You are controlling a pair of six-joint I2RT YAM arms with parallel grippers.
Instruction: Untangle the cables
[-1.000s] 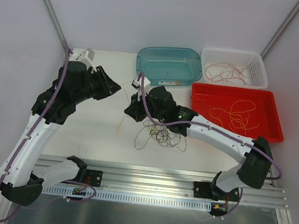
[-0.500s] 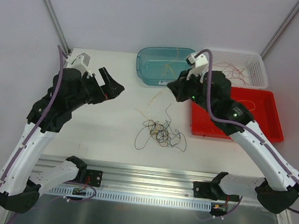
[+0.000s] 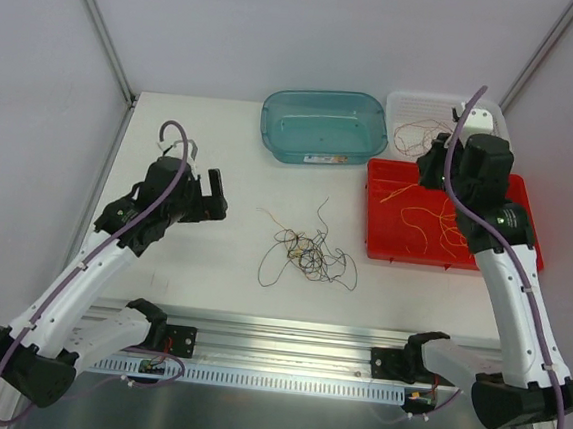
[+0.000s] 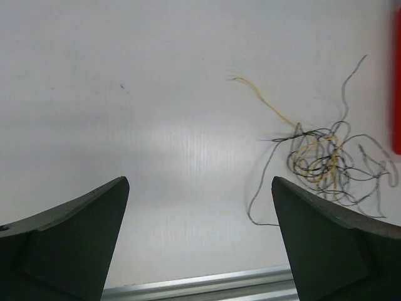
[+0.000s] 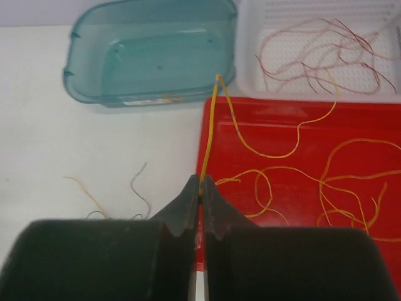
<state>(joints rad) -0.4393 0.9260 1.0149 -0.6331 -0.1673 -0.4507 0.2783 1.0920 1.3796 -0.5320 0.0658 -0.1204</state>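
A knot of thin dark and yellow cables (image 3: 308,254) (image 4: 322,164) lies mid-table, with loose ends curling out. My left gripper (image 3: 211,196) (image 4: 200,188) hangs left of the knot, jaws wide open and empty. My right gripper (image 3: 423,169) (image 5: 202,183) is shut on a yellow cable (image 5: 212,125), held over the left edge of the red tray (image 3: 524,257) (image 5: 301,125). The cable's free end loops into that tray among other yellow cables (image 3: 446,224). Red-brown cables (image 3: 429,139) (image 5: 313,53) lie in the white basket (image 3: 499,143).
A teal tub (image 3: 324,126) (image 5: 153,53) stands at the back centre, left of the white basket. A metal rail (image 3: 285,350) runs along the table's near edge. Frame posts rise at both back corners.
My right gripper carried a yellow cable out of the knot, up and right to the red tray. My left gripper opened, let go, and drew down closer to the table.
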